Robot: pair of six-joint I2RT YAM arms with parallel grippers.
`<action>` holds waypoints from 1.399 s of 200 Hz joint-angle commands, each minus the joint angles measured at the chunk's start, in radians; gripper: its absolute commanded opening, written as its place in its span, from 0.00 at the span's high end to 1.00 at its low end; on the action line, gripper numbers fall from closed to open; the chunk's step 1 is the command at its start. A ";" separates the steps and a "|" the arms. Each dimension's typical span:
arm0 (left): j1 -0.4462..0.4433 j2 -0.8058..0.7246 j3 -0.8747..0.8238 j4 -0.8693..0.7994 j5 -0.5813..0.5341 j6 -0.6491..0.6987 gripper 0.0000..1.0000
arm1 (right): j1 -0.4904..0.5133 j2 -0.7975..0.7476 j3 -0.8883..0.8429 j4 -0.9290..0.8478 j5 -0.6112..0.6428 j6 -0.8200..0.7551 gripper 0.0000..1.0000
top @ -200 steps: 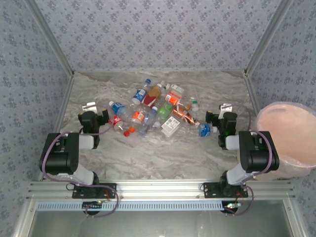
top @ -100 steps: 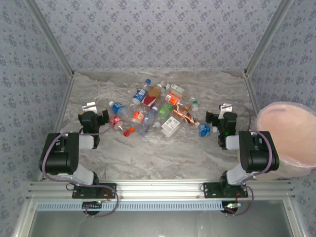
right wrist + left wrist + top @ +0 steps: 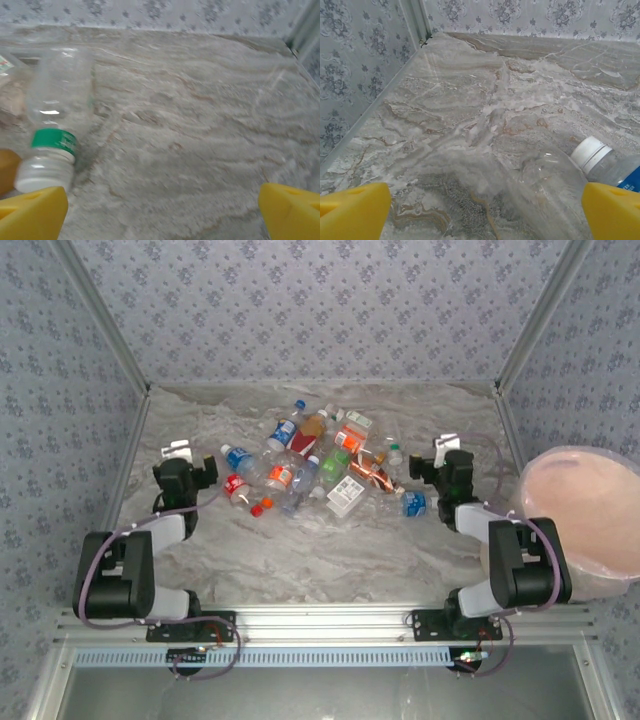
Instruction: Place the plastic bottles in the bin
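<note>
We see our left claw spread wide, its yellow fingers in the two lower corners of the frame; a clear bottle with white cap lies just beside the finger at lower right; our right claw is spread too, with a green-banded bottle at the left of its frame; from above, the plastic bottles lie heaped at the centre of the marble table, between both claws; the bin stands at the right edge.

Nothing legible from where I stand.
The plastic bottles heaped on the worktop wear blue, red, orange, green and white labels, but their print is too small to read. The green-banded bottle seen close up shows no words either.
</note>
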 commanded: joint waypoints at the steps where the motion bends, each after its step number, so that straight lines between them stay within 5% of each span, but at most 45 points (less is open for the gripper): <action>1: 0.002 -0.055 0.041 -0.110 -0.046 -0.039 0.02 | 0.058 -0.026 0.119 -0.213 0.065 -0.051 0.00; 49: 0.003 -0.126 0.132 -0.352 -0.077 -0.272 0.02 | 0.182 -0.030 0.360 -0.557 0.112 0.317 0.00; 75: 0.003 -0.132 0.177 -0.479 0.011 -0.371 0.02 | 0.225 -0.047 0.462 -0.877 0.188 0.615 0.00; 119: 0.004 -0.204 0.202 -0.602 0.205 -0.538 0.02 | 0.258 -0.117 0.433 -1.128 0.119 0.938 0.00; 185: 0.003 -0.228 0.198 -0.691 0.335 -0.654 0.02 | 0.356 -0.183 0.298 -1.095 0.198 1.367 0.00; 224: 0.003 -0.228 0.173 -0.648 0.311 -0.681 0.02 | 0.362 -0.130 0.215 -0.953 0.207 1.527 0.16; 280: 0.003 -0.202 0.163 -0.627 0.312 -0.698 0.02 | 0.362 -0.029 0.187 -0.888 0.204 1.636 0.15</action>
